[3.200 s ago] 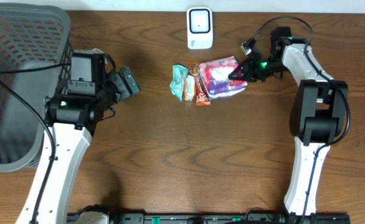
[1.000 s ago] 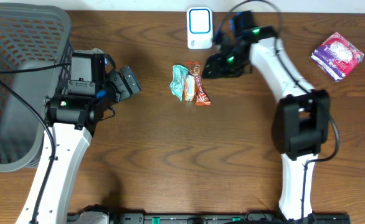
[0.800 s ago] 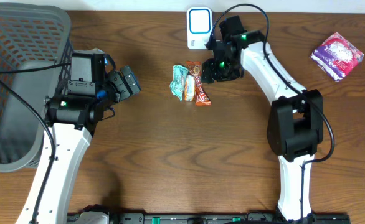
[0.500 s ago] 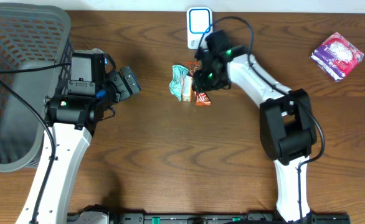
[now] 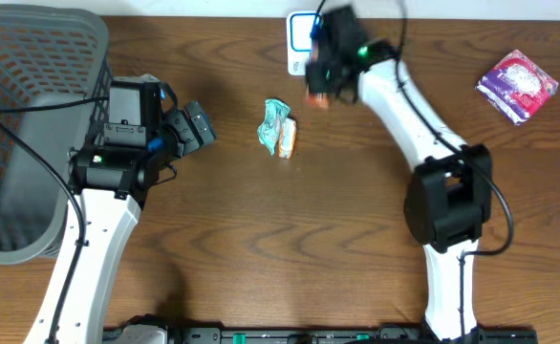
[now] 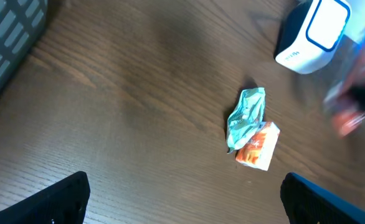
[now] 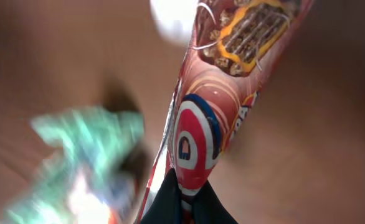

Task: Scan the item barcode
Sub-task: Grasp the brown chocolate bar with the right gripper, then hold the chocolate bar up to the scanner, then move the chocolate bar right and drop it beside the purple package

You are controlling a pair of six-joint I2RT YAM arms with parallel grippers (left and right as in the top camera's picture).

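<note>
Red glossy foil snack bar [image 7: 198, 134], printed with a chocolate picture and a blue-ringed round logo, is clamped at its lower end by the right gripper [image 7: 181, 198], whose black fingertips are pinched together on the wrapper. In the overhead view the snack bar [image 5: 316, 93] is motion-blurred, held above the brown wooden table [image 5: 261, 248], just in front of the white boxy barcode scanner [image 5: 302, 38] at the far edge. The right arm partly covers the scanner. Whether the barcode faces the scanner: cannot tell.

The left gripper [image 5: 199, 124] has its jaws spread wide with nothing between them. It sits to the left of the loose items, apart from them. The left wrist view shows its two black fingers [image 6: 64, 196] in the bottom corners.

A crumpled teal wrapper [image 5: 275, 119] lies mid-table with a small orange packet [image 5: 287, 139] touching its near side. A purple-and-white plastic pouch [image 5: 517, 86] lies at the far right, well apart from everything else. A grey plastic mesh basket [image 5: 32, 48] stands at the left edge, beside the left arm.
</note>
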